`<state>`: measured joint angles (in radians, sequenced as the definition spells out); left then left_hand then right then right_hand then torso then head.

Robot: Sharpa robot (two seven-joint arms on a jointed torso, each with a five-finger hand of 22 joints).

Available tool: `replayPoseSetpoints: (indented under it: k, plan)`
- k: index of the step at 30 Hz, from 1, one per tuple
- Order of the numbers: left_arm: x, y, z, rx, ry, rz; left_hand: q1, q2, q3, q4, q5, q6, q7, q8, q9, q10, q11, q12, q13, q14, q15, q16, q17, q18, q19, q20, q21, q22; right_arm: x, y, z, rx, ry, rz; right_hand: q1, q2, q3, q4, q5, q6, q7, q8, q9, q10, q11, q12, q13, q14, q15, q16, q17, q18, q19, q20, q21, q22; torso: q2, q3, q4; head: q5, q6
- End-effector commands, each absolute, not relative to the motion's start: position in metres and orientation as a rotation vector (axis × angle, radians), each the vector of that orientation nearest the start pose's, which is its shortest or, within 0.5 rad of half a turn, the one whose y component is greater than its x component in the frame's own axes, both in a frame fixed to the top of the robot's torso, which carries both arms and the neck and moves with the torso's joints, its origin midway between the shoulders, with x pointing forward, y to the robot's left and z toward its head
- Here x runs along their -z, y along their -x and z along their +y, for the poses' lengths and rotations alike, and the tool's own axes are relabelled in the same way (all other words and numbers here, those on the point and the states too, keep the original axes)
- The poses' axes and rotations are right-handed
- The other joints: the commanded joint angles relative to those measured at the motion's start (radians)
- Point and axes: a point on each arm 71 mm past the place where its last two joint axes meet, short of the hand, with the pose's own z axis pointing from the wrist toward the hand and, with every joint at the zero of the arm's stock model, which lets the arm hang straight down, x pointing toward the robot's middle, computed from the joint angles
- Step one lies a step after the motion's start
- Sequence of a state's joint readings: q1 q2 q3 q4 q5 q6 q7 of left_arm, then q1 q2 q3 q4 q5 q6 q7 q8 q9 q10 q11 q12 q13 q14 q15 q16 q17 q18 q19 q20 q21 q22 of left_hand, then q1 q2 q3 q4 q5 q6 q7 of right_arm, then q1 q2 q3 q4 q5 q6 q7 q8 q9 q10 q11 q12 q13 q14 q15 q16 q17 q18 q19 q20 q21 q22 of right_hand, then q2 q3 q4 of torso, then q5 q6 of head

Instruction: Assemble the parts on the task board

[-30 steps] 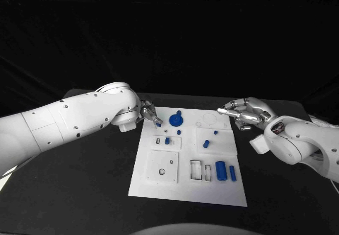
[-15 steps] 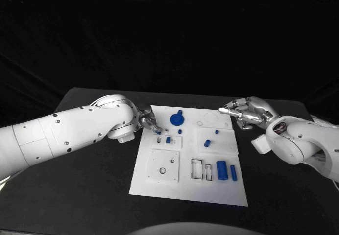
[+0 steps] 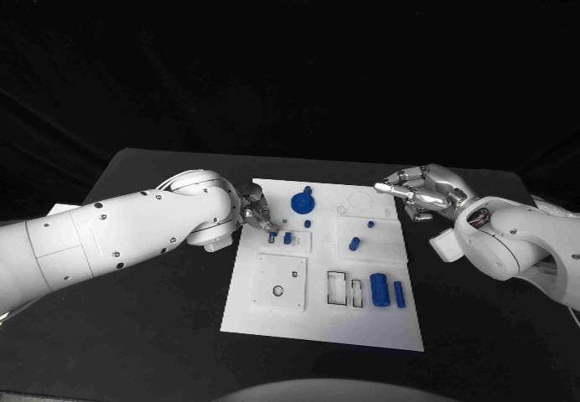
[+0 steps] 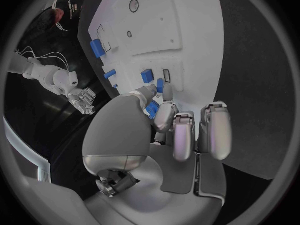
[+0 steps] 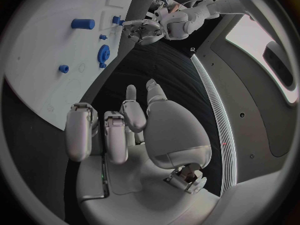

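Parts from far end to near end on the board

The left hand (image 3: 256, 211) sits low over the task board's (image 3: 363, 327) left edge, holding a small blue piece (image 3: 279, 238) there; the blue gear (image 3: 302, 202) stands just beyond. The right hand (image 3: 419, 193) hangs off the board's far right corner. Bare white plate lies along the near edge, with the blue cylinders (image 3: 387, 291) standing to its right.

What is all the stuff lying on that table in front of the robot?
Table: one, black, under everything.
Task board: one, white, middle of the table, with cut-out slots.
Gear: one, blue, at the board's far end.
Cylinder: one, blue, near end, with a slimmer blue piece beside it.
Small parts: several, blue, mid-board.
Left hand: silver, fingertips at the board's left edge.
Right hand: silver, fingers curled, beside the board's far right corner.
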<state>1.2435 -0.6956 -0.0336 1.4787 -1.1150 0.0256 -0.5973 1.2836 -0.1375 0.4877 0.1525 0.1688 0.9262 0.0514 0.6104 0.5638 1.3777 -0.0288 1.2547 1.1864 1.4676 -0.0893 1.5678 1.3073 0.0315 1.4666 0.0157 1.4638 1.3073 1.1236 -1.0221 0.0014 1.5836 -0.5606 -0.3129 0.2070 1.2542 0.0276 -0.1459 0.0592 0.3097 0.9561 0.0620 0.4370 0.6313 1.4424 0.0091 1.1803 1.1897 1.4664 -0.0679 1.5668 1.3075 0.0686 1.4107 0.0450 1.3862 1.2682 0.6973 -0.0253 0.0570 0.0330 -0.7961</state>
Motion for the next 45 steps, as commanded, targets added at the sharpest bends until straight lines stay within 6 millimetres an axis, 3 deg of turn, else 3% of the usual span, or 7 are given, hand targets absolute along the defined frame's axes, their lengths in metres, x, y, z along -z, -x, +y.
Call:
replayPoseSetpoints:
  k: [1, 45]
  plan:
    - [0.2022, -0.493, 0.1597, 0.386, 0.152, 2.219, 0.006, -0.002, 0.139, -0.13, 0.007, 0.006, -0.005, 0.006, 0.002, 0.009, -0.001, 0.006, 0.001, 0.103, 0.0, 0.003, 0.263, -0.003, 0.071, 0.0, 0.006, 0.161, 0.195, -0.4624, -0.2704, -1.184, -0.678, 1.647, 0.0, 0.009, -0.004, -0.001, 0.001, 0.008, 0.001, -0.007, 0.002, 0.095, -0.016, 0.346, 0.342, 0.104, 0.004, 0.004, 0.263, 0.005, -0.01, 0.0, -0.004, -0.001, 0.0, 0.0001, -0.0001, 0.0, -0.001]
    - [0.2081, -0.4901, 0.1609, 0.314, 0.063, 2.294, 0.001, -0.011, 0.154, -0.137, 0.013, 0.011, -0.005, 0.007, 0.001, 0.014, -0.002, 0.009, 0.006, 0.103, -0.001, 0.003, 0.263, -0.003, 0.072, -0.001, 0.008, 0.164, 0.1951, -0.4622, -0.2694, -1.193, -0.681, 1.649, -0.001, 0.011, -0.006, -0.001, 0.003, 0.009, 0.001, -0.009, 0.003, 0.097, -0.016, 0.348, 0.343, 0.104, 0.004, 0.004, 0.263, 0.004, -0.01, 0.0, -0.004, 0.0, 0.0, 0.0005, -0.0002, 0.002, -0.01]
